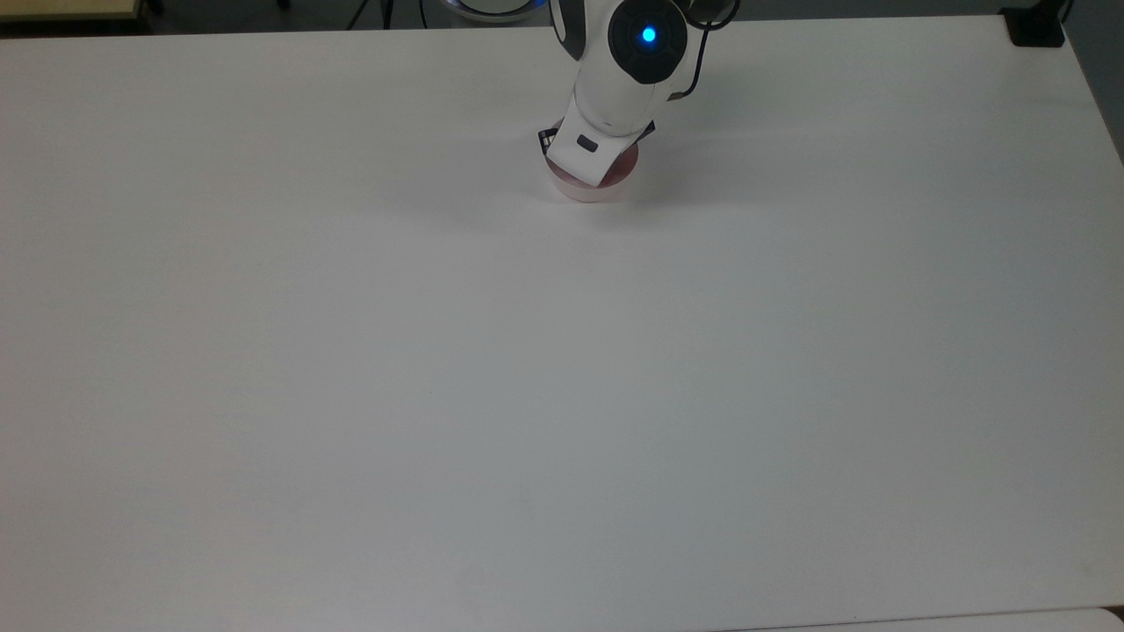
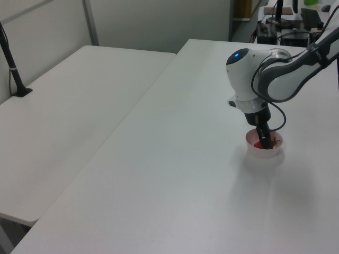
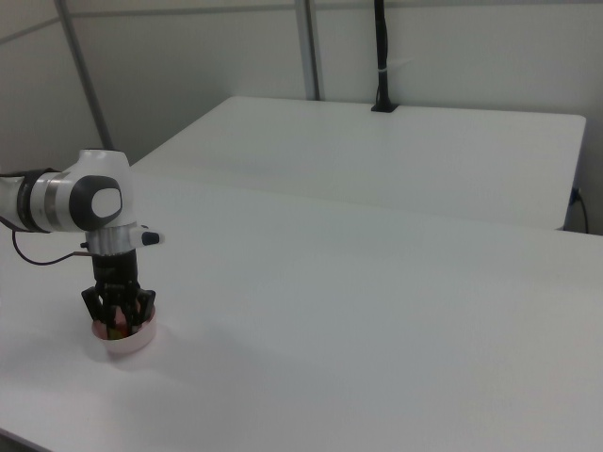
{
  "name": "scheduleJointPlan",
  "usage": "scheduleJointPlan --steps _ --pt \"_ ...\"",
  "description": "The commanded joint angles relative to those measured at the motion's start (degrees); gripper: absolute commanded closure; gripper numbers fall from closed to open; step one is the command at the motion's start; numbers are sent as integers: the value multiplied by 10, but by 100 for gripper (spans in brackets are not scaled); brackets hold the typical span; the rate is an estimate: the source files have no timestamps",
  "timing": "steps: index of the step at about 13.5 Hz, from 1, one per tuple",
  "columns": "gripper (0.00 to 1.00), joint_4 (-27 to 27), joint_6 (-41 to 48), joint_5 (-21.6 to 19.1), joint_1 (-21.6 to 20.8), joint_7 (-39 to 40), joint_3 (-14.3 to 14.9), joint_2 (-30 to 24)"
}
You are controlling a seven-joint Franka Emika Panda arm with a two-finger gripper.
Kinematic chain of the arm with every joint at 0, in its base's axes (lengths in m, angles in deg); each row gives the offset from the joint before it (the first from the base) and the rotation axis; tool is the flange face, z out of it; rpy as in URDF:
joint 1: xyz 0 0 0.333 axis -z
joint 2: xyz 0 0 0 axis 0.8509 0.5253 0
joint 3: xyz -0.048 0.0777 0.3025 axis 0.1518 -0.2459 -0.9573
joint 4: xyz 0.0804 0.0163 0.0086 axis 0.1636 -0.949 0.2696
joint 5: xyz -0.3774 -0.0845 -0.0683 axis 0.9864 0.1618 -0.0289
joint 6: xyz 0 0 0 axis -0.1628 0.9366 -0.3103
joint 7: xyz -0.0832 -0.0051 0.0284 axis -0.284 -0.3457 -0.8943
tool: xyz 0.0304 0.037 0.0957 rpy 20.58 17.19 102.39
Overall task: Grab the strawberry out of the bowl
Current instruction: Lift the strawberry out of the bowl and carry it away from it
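The near stretch of the white worktop [image 1: 562, 395] lies bare in the top view, and everything that matters sits toward its far edge. There the pale pink bowl [image 1: 586, 190] stands flat on the worktop, with the white arm [image 1: 615, 88] leaning over it so that its wrist covers most of the bowl's inside. In the left view the gripper [image 2: 263, 142] reaches down inside the bowl's rim, and the strawberry [image 2: 258, 144] shows as a red patch on the bowl's floor, right at the dark tips. The right view shows the gripper [image 3: 119, 318] low over the bowl [image 3: 129, 342] with a trace of red between its dark parts. Whether the jaws are wide or already pinched on the fruit I cannot tell. The step in hand looks like the grasp itself: the tool is at depth, the fruit is not yet lifted. The next move, as I judge it, calls for a straight rise clear of the rim, slow enough that the light bowl is not dragged or tipped along with it
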Motion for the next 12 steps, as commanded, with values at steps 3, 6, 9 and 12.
scheduleJointPlan --steps 3,6,9,12 --pt "80 38 32 -11 5 16 8 -24" --pt "80 159 144 -55 28 25 10 -24" --pt "80 209 163 -68 73 34 10 -19" --pt "79 214 74 -60 129 58 11 23"
